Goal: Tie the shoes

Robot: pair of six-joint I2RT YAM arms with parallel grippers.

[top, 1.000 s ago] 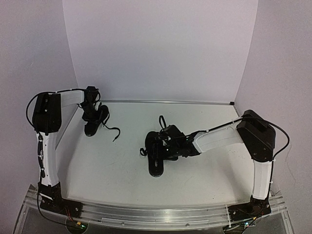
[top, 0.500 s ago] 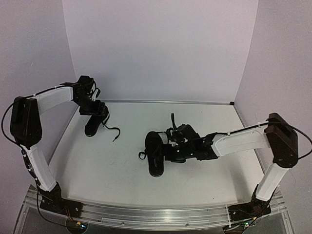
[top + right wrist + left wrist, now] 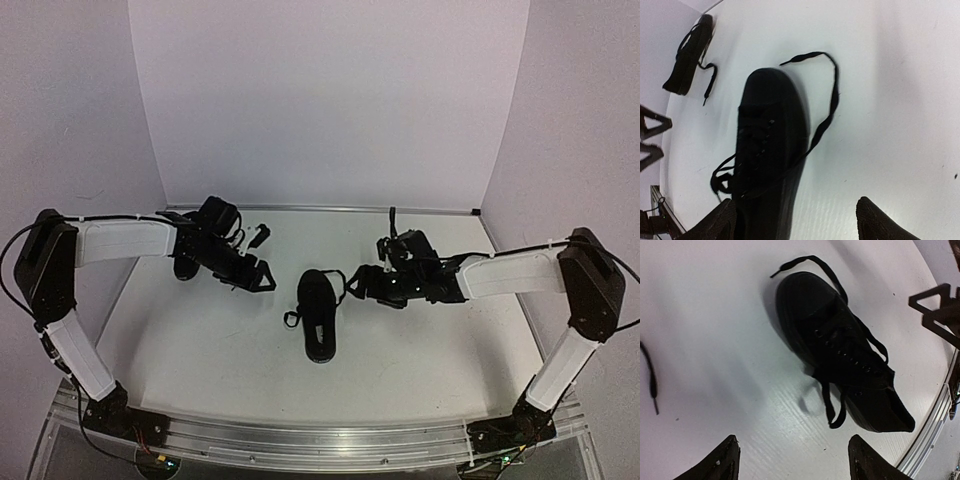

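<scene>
One black shoe (image 3: 318, 318) lies in the middle of the table, toe toward the back, its thin laces (image 3: 832, 95) loose and trailing on the surface. The other shoe (image 3: 184, 266) lies at the far left, partly hidden behind the left arm. My left gripper (image 3: 260, 277) hovers just left of the middle shoe (image 3: 840, 350), open with nothing in it. My right gripper (image 3: 360, 285) hovers just right of that shoe (image 3: 765, 150), also open with nothing in it. The far shoe (image 3: 690, 55) shows in the right wrist view, at the top left.
The white table (image 3: 420, 350) is closed in by lilac walls at the back and on both sides. A metal rail (image 3: 300, 440) with both arm bases runs along the near edge. A loose lace end (image 3: 652, 380) from the far shoe lies on the table.
My left gripper opened, left the far-left shoe and swung right to the middle shoe. My right gripper drew back to the right off the middle shoe.
</scene>
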